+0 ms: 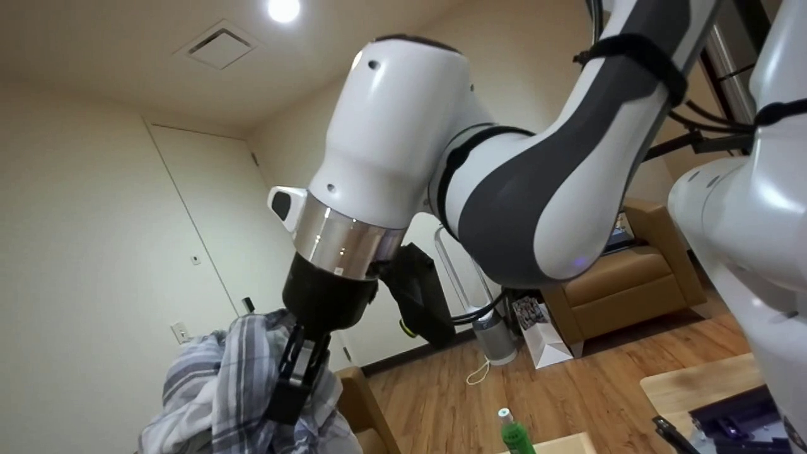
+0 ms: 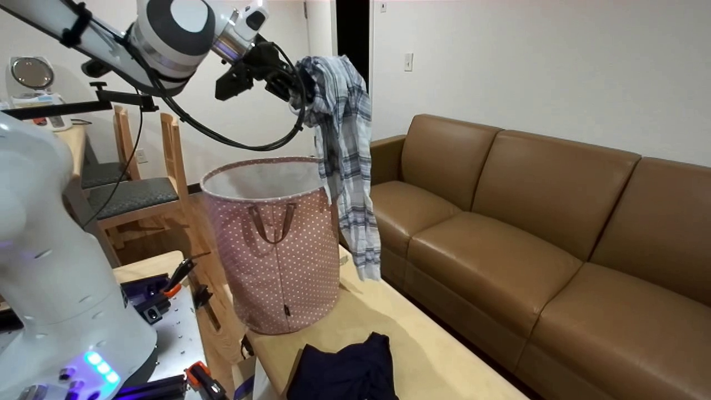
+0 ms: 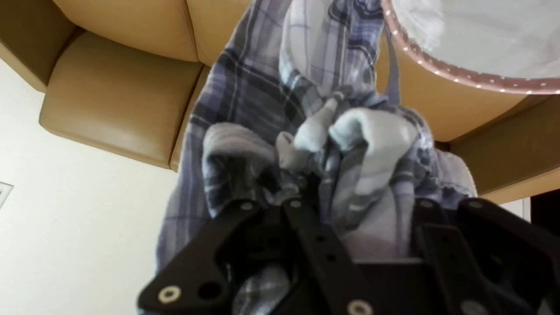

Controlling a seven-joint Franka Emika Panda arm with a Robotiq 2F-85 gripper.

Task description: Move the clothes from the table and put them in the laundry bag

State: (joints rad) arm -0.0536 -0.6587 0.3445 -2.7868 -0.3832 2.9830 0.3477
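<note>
A blue, grey and white plaid shirt (image 2: 347, 144) hangs in the air, bunched at the top, with my gripper (image 2: 300, 89) shut on it. Folds of the shirt (image 3: 262, 96) hide the fingertips in the wrist view. In an exterior view its long tail drops beside the laundry bag (image 2: 278, 250), overlapping the rim's edge, down to the table's far edge. The bag is pink with white dots, upright and open-topped, on the table (image 2: 422, 344). Its rim (image 3: 477, 80) shows at upper right in the wrist view. A dark navy garment (image 2: 347, 369) lies on the table in front of it.
A brown sofa (image 2: 500, 233) runs along the table's far side. Wooden chairs (image 2: 133, 194) stand behind the bag. A black cable loops below the wrist, above the bag's opening. A green bottle (image 1: 517, 436) shows low in an exterior view.
</note>
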